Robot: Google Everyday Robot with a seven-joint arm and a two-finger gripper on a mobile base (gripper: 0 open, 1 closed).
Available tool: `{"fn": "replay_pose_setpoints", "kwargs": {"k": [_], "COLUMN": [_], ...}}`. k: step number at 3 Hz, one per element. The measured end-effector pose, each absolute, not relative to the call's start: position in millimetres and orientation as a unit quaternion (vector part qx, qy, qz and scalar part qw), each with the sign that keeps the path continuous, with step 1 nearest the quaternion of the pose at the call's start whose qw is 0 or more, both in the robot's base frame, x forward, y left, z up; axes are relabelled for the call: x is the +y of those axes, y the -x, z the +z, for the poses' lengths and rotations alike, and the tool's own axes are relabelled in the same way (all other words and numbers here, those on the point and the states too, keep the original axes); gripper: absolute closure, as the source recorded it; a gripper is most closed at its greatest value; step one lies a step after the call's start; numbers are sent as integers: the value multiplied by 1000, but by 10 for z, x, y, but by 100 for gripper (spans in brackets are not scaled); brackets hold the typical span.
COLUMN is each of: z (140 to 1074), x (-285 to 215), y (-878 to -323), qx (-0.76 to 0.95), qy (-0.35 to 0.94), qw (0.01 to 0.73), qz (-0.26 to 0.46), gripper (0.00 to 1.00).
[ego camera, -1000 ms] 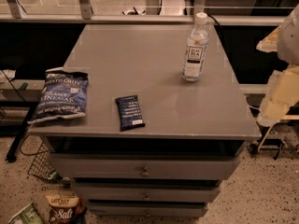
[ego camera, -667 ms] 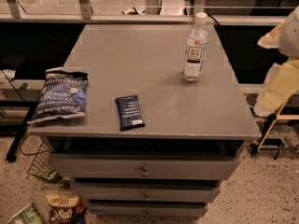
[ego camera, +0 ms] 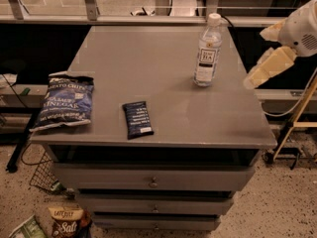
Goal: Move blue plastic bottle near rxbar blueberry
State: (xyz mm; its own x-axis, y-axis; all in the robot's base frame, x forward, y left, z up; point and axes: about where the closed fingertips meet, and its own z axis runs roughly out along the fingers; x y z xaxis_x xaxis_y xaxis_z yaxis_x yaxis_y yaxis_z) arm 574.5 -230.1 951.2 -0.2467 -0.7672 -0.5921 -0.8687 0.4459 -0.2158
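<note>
The blue plastic bottle [ego camera: 207, 51] stands upright at the back right of the grey cabinet top [ego camera: 148, 63]; it is clear, with a white cap and a white label with a black logo. The rxbar blueberry [ego camera: 137, 119], a small flat dark navy wrapper, lies near the front edge, left of centre. My gripper [ego camera: 254, 59] hangs in the air off the cabinet's right side, to the right of the bottle and apart from it. Its cream fingers [ego camera: 270, 66] point left toward the bottle, open and empty.
A crinkled blue chip bag [ego camera: 64, 102] lies at the left edge of the top. Drawers [ego camera: 152, 181] are below. Snack bags [ego camera: 67, 222] and a wire basket [ego camera: 42, 175] are on the floor at the left. A metal stand [ego camera: 292, 133] is at the right.
My gripper has come down and moved left, closer to the bottle. The bottle, the bar and the chip bag have not moved.
</note>
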Motion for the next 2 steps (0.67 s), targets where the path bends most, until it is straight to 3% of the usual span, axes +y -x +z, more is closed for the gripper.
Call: {"fn": "replay_pose_setpoints", "kwargs": {"k": [2], "z": [9316], "x": [-2043], "y": [-6399], "qx": [756], "qy": [506], "qw": [387], "qz": [153], "gripper": [0]}}
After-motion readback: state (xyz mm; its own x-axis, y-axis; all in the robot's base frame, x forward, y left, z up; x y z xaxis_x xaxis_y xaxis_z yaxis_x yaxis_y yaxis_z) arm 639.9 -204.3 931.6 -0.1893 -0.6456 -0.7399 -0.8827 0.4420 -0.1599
